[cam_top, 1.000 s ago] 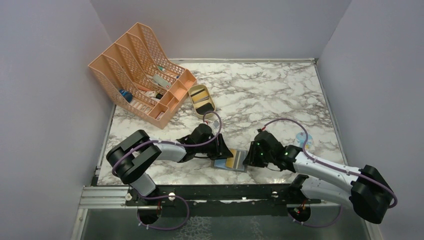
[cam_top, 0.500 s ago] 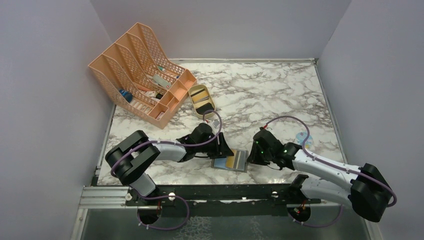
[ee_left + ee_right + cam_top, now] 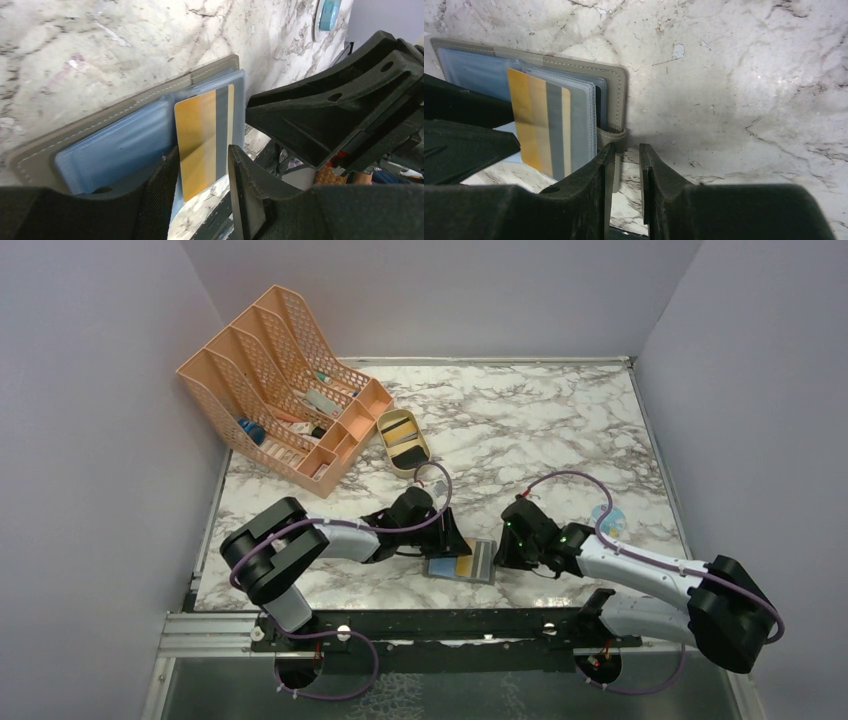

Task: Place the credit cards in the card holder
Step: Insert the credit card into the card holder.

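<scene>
Overhead view looks down; close wrist views share card holder [image 3: 115, 145].

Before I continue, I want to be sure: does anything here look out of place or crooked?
Yes. The gold card with a grey stripe is not fully in: one end sticks out of its pocket in the open grey folding card holder on the marble table. Nothing else looks odd.

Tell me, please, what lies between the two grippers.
The open card holder, with a gold card on it, lies between the left gripper and right gripper; the top view shows it.
</scene>
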